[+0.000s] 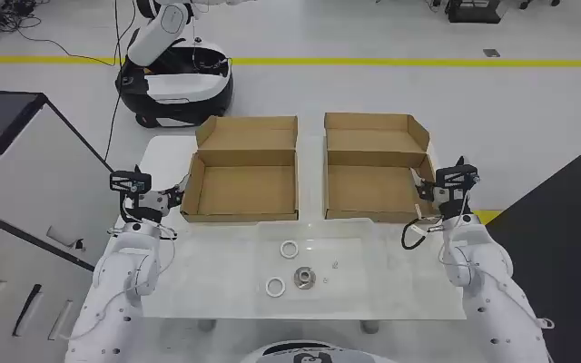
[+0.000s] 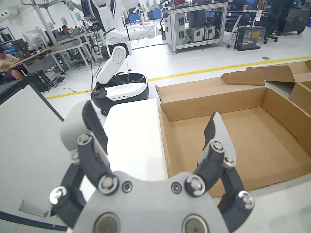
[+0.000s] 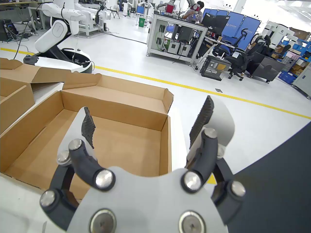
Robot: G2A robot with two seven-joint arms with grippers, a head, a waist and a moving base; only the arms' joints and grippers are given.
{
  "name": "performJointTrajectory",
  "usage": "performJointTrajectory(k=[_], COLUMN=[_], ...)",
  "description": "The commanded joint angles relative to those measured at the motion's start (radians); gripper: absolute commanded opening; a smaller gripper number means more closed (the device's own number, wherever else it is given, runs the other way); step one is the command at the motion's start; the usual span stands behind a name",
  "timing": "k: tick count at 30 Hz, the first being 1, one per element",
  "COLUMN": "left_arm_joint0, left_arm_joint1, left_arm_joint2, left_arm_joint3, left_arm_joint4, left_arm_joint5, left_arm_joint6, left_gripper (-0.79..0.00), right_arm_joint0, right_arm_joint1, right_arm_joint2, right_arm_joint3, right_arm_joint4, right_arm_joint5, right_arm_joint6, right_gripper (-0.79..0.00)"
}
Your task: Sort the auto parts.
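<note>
Left gripper (image 2: 150,112), right gripper (image 3: 147,106) both spread; metal part (image 1: 304,277) on table (image 1: 390,281)

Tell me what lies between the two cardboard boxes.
Nothing. In the top view a bare strip of white table separates the left box from the right box.

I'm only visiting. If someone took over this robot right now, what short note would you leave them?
The left gripper is open and holds nothing, by the outer side of the left box.
The right gripper is open and holds nothing, by the outer side of the right box.
A white ring, a second white ring and a metal part lie on the table in front of the boxes.
Done: nothing; neither box holds a part.
Left: sort every part.
</note>
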Motion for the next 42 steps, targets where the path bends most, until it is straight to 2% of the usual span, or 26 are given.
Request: performJointTrajectory(k=[1, 4, 8, 18, 20, 26, 36, 42], left_arm_joint0=[0.000, 0.000, 0.000, 0.000, 0.000, 0.000, 0.000, 0.000], left_arm_joint1=[0.000, 0.000, 0.000, 0.000, 0.000, 0.000, 0.000, 0.000], left_arm_joint2=[0.000, 0.000, 0.000, 0.000, 0.000, 0.000, 0.000, 0.000], left_arm_joint3=[0.000, 0.000, 0.000, 0.000, 0.000, 0.000, 0.000, 0.000], left_arm_joint4=[0.000, 0.000, 0.000, 0.000, 0.000, 0.000, 0.000, 0.000], left_arm_joint5=[0.000, 0.000, 0.000, 0.000, 0.000, 0.000, 0.000, 0.000], left_arm_joint6=[0.000, 0.000, 0.000, 0.000, 0.000, 0.000, 0.000, 0.000], left_gripper=[0.000, 0.000, 0.000, 0.000, 0.000, 0.000, 0.000, 0.000], right_arm_joint0=[0.000, 0.005, 0.002, 0.027, 0.045, 0.100, 0.215, 0.277], right_arm_joint1=[0.000, 0.000, 0.007, 0.043, 0.052, 0.073, 0.110, 0.164], right_arm_joint2=[0.000, 0.008, 0.038, 0.195, 0.217, 0.238, 0.186, 0.076], right_arm_joint3=[0.001, -0.008, -0.056, -0.243, -0.278, -0.348, -0.451, -0.510], right_arm_joint4=[0.003, 0.003, -0.017, 0.028, 0.036, 0.105, 0.258, 0.266], right_arm_joint5=[0.000, -0.020, -0.101, -0.494, -0.589, -0.781, -0.954, -0.934], right_arm_joint6=[0.001, 0.007, 0.048, 0.306, 0.367, 0.539, 0.828, 0.886], right_gripper=[0.000, 0.000, 0.000, 0.000, 0.000, 0.000, 0.000, 0.000])
